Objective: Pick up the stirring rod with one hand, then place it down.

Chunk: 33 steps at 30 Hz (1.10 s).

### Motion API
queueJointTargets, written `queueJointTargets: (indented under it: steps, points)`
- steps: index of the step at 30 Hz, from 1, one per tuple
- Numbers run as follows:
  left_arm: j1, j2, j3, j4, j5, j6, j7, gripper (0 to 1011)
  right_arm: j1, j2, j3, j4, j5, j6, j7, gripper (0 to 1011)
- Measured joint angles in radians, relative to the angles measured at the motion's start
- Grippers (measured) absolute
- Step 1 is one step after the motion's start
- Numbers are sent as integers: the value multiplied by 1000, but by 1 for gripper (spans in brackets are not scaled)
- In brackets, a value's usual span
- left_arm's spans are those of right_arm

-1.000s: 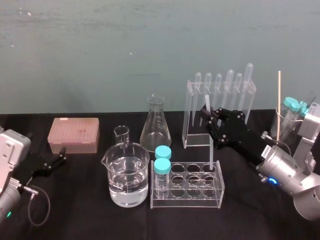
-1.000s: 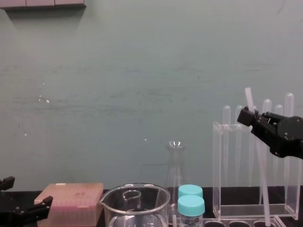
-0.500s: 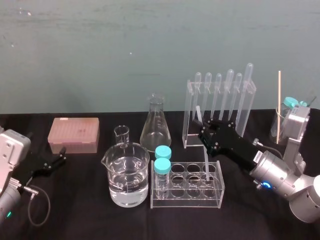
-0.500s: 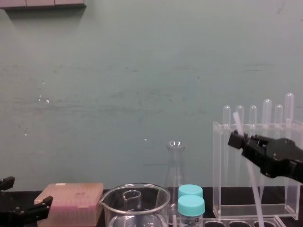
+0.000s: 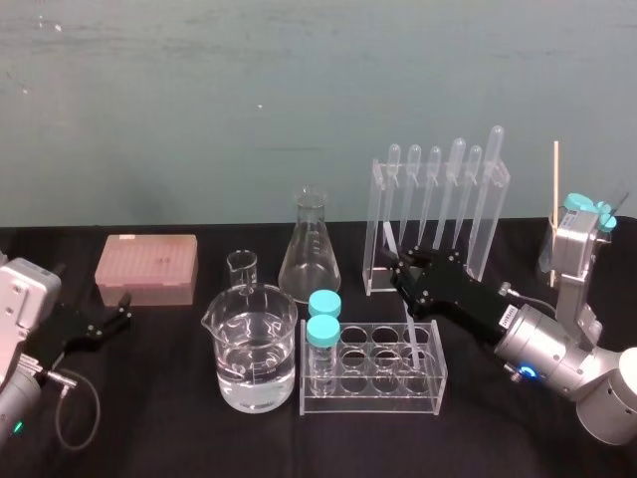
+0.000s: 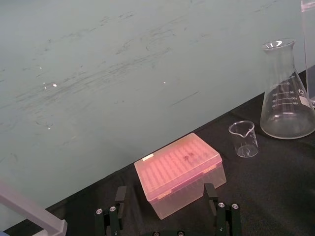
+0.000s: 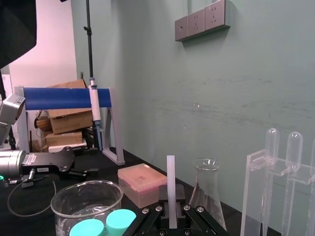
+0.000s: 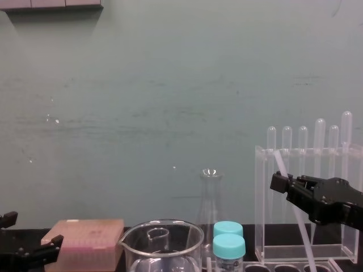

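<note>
Tabletop [image 5: 169, 438] draped in black, scuffed teal wall [image 5: 199, 90] behind. Right gripper [image 5: 406, 267], clamped on the stirring rod [image 5: 409, 329], sits lower than a second ago; the rod leans further, lower end in the clear tube rack [image 5: 368, 396]. Left gripper [image 5: 100, 325] parked at the table's left, fingers apart.

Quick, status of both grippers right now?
Left gripper: open, holding nothing, idle at the table's left.
Right gripper: shut on the stirring rod, at the tube rack.
</note>
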Motion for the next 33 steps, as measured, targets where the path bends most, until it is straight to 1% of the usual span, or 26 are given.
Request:
queueJointTargets:
  steps: [12, 21, 22, 24, 26, 27, 29, 31, 32, 33]
  points:
    - [0, 0, 0, 0, 0, 0, 0, 1000, 0, -1, 2, -1, 4, -5, 2, 79]
    - [0, 0, 0, 0, 0, 0, 0, 1000, -1, -1, 2, -1, 4, -6, 4, 330]
    - [0, 0, 0, 0, 0, 0, 0, 1000, -1, -1, 3, -1, 4, -6, 4, 381]
    - [0, 0, 0, 0, 0, 0, 0, 1000, -1, -1, 3, -1, 5, -6, 4, 414]
    - [0, 0, 0, 0, 0, 0, 0, 1000, -1, -1, 3, -1, 5, -6, 4, 499]
    - [0, 0, 0, 0, 0, 0, 0, 1000, -1, -1, 3, -1, 5, -6, 4, 520]
    - [0, 0, 0, 0, 0, 0, 0, 1000, -1, -1, 3, -1, 5, -6, 4, 601]
    - [0, 0, 0, 0, 0, 0, 0, 1000, -1, -1, 3, -1, 5, -7, 4, 644]
    - [0, 0, 0, 0, 0, 0, 0, 1000, -1, -1, 3, -1, 5, -7, 5, 705]
    - [0, 0, 0, 0, 0, 0, 0, 1000, -1, -1, 3, -1, 5, -7, 5, 724]
